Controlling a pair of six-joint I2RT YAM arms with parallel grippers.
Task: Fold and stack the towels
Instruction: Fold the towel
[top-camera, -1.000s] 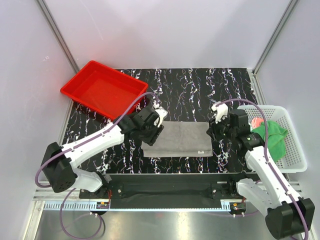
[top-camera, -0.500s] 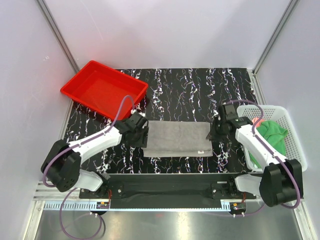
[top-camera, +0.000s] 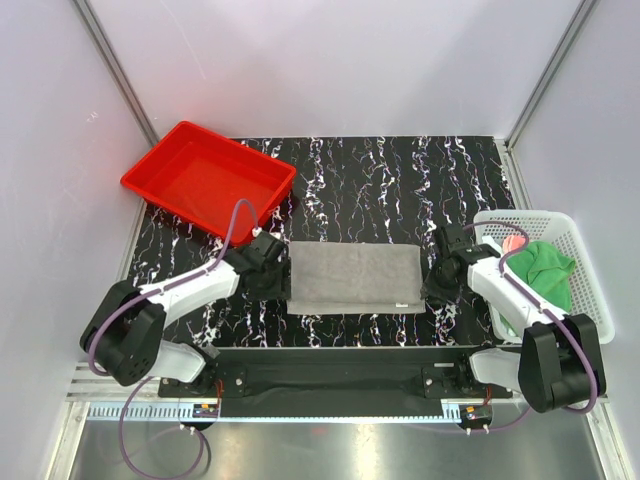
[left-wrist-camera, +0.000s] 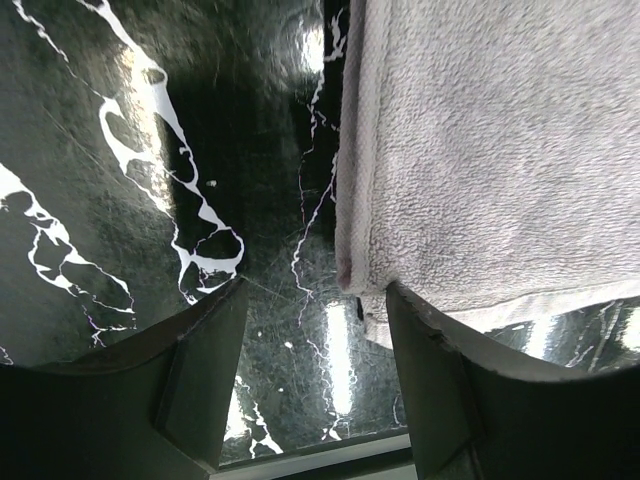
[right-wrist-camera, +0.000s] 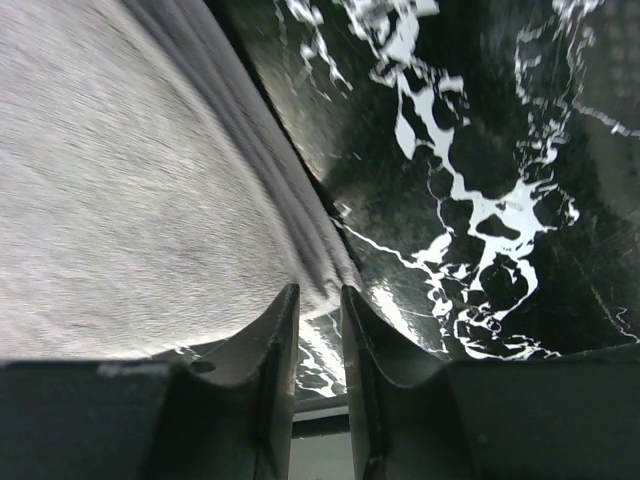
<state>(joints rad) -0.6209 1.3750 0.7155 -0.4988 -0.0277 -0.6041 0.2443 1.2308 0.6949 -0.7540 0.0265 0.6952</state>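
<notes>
A folded grey towel is laid flat, centred by the near edge of the table. At its near left corner the left gripper is spread wide, with nothing clasped. At its near right corner the right gripper is drawn almost together; whether cloth is pinched cannot be told. A green towel and a pink towel are heaped in a basket at the right. A red tray is set far left.
</notes>
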